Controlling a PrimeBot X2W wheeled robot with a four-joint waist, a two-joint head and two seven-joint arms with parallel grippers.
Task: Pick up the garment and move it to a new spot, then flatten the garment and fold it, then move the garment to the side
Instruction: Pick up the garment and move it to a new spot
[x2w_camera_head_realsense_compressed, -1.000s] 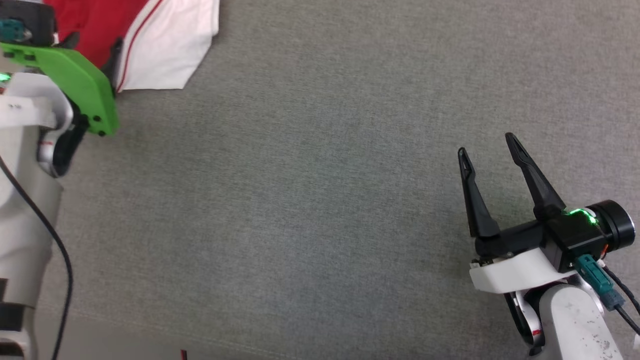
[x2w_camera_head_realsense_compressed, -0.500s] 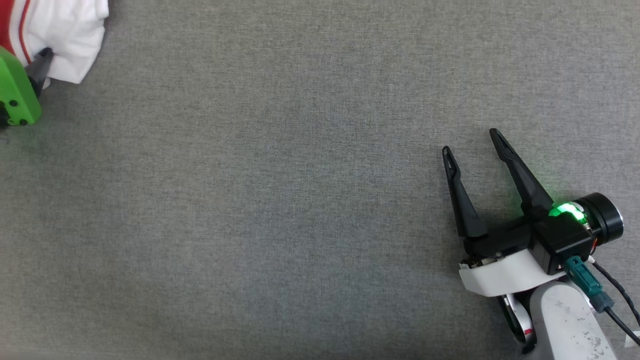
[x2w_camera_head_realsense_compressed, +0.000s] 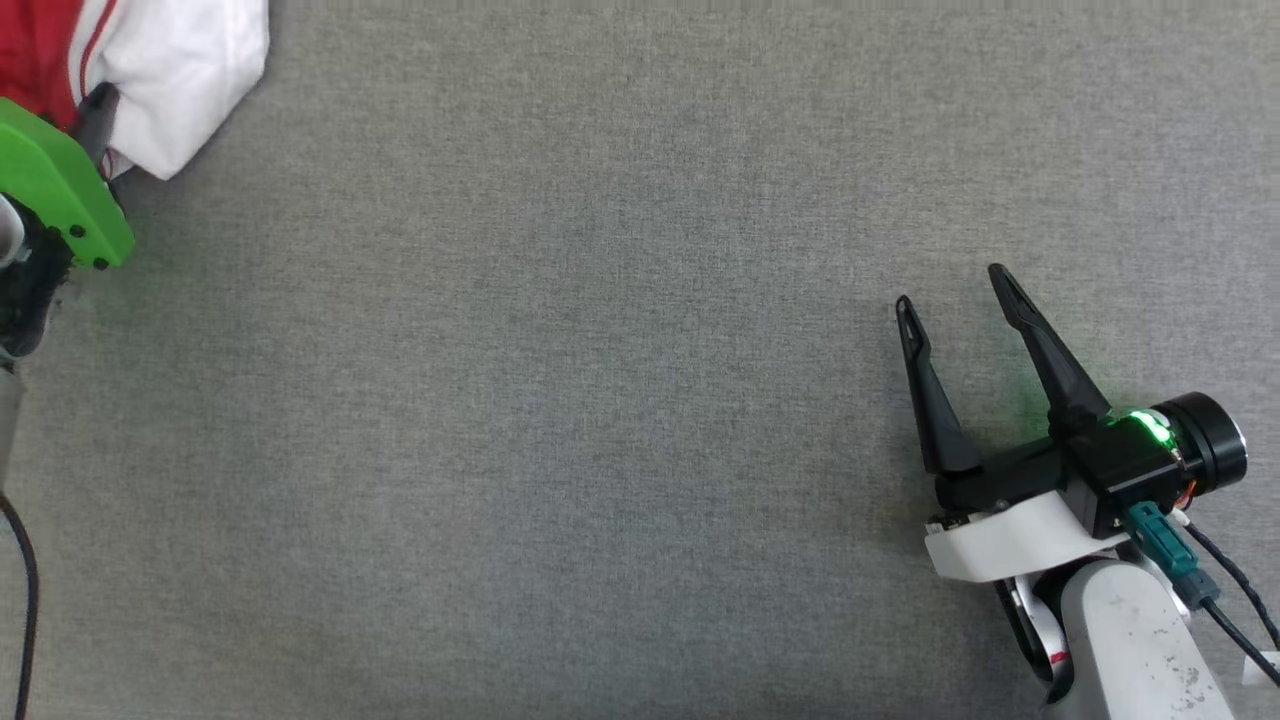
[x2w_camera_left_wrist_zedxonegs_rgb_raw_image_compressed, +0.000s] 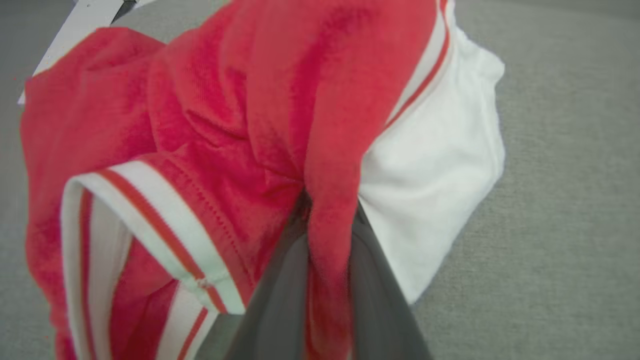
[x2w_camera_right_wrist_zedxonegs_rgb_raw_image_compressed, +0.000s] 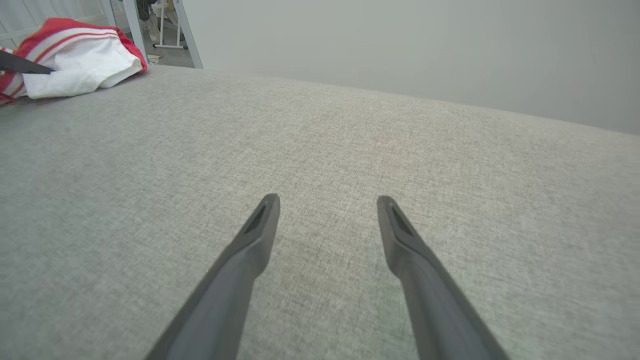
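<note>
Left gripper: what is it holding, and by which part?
The left gripper pinches a red fold of the jersey T-shirt, beside its white sleeve.

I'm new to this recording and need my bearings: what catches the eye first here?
The bunched red and white garment stands out, in the head view's upper left corner, with a red fold pinched by the left gripper. Across the plain grey surface, the right gripper sits at the lower right, open and empty.
</note>
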